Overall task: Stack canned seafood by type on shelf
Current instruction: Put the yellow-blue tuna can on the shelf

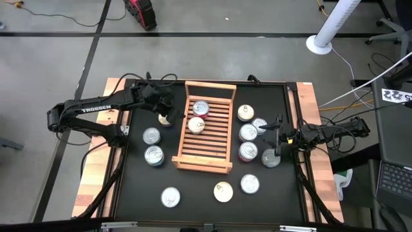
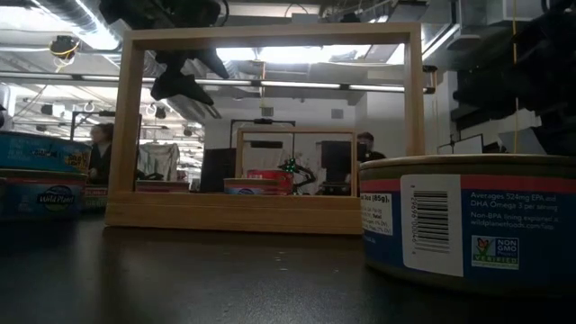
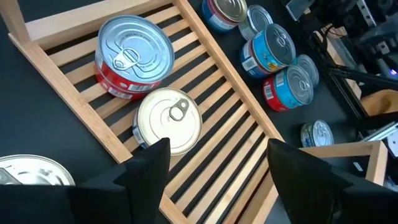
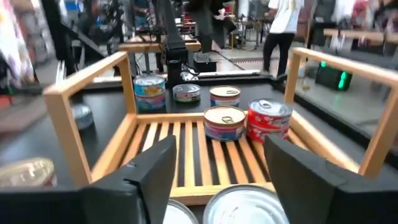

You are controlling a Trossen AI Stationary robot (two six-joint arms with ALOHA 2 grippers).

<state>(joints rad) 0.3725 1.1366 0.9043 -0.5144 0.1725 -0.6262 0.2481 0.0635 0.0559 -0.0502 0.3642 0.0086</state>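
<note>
The wooden slatted shelf (image 1: 205,138) lies in the middle of the black table. Two tins stand on its far end: a red-labelled one with a silver lid (image 3: 134,56) and a cream-lidded one (image 3: 168,121) beside it. My left gripper (image 1: 167,107) hovers open above the shelf's far left corner, tilted down, with nothing between its fingers (image 3: 149,168). My right gripper (image 1: 273,136) stands open and level at the table's right side, pointing at the shelf, over a cluster of tins (image 1: 248,132). A silver lid (image 4: 239,208) shows below its fingers.
Loose tins stand left of the shelf (image 1: 152,145), near the front edge (image 1: 223,191) and along its right side (image 1: 245,113). A blue-labelled tin (image 2: 468,225) fills the low view's right. Wooden planks (image 1: 308,103) border the table. People stand in the room beyond (image 4: 283,25).
</note>
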